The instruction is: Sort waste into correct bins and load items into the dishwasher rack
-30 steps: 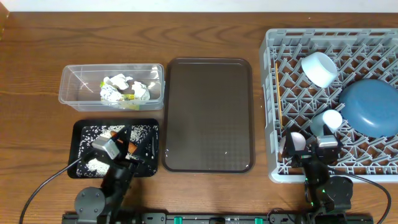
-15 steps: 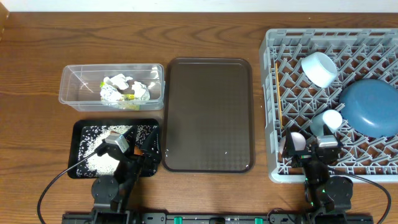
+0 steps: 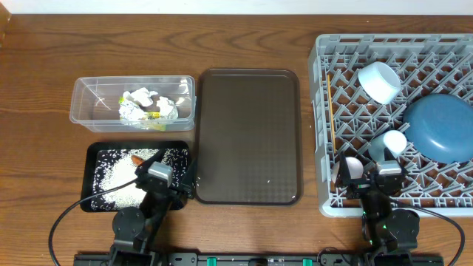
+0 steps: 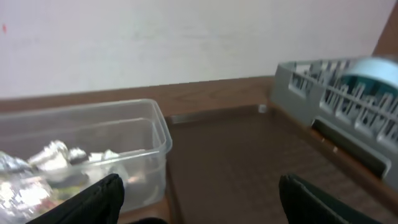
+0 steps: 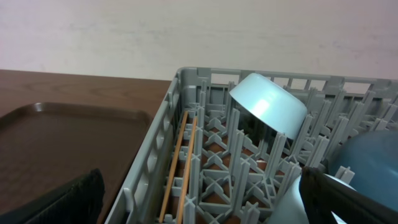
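Overhead, you see the brown wooden desk point(image 3: 44, 66) with the large square grey plastic dishwasher rack point(image 3: 319, 111) at its right end and the big brown rectangular serving tray point(image 3: 247, 137) in the middle, bare. The round blue plate point(image 3: 440, 125) leans in the rack's right side. The white bowl with light blue inside point(image 3: 379, 81) lies tipped near the far edge, and the light blue cup point(image 3: 388, 142) and pale pink cup point(image 3: 350, 169) sit toward the near edge. Left of the serving tray, the clear rectangular plastic tub point(image 3: 85, 111) holds crumpled white paper point(image 3: 137, 103) and the crinkled green-yellow and silver wrapper point(image 3: 154, 118). The shallow black rectangular tray point(image 3: 90, 177) in front of it carries loose white rice grains point(image 3: 122, 188) and the small orange carrot point(image 3: 138, 159). Your left tool point(image 4: 199, 183) hangs over that tray's far right part, its fingers wide apart. Your right tool point(image 5: 202, 177) sits at the rack's near edge beside the pink cup, also spread wide. The thin wooden chopsticks point(image 3: 330, 111) lie along the rack's left wall.
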